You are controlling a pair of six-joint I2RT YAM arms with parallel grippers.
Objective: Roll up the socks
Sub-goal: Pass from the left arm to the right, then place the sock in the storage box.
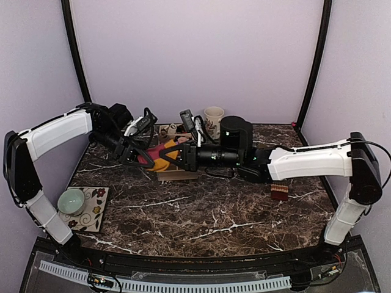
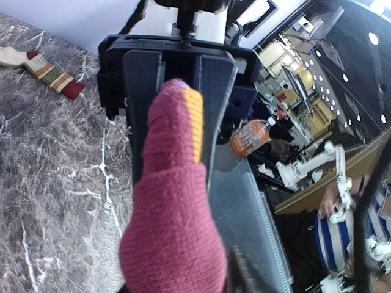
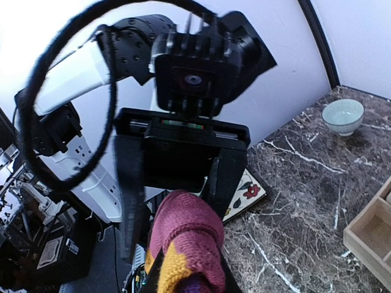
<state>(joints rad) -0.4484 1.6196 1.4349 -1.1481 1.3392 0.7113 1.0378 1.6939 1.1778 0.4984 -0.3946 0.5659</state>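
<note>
**Asker:** Where is the sock sitting at this moment?

**Me:** The maroon sock (image 2: 174,213), banded in orange-yellow, is hanging in the air. It is stretching between my two grippers, over the left end of the wooden box (image 1: 177,176) that is resting on the bench (image 1: 201,213).

**Asker:** Which gripper is doing the holding?

**Me:** My right gripper (image 2: 181,104) is pinching the sock's narrow end. Its fingers (image 2: 214,91) are pressing in on the tip from both sides, so the jaws are standing narrow. My left gripper (image 3: 182,201) is standing around the thick maroon end with a finger on each side. Whether it is squeezing the knit or only framing it, I cannot tell.

**Asker:** Is anything else lying about?

**Me:** A second striped sock (image 2: 43,68) is lying flat on the bench, well apart from the held one. It is lying to the right of the box, partly hidden by my right arm. A mug (image 1: 214,121) is standing behind the box, toward its right end. A pale bowl (image 1: 71,200) is sitting on a flowered mat (image 1: 95,213), well to the left of the box and nearer my bases.
</note>
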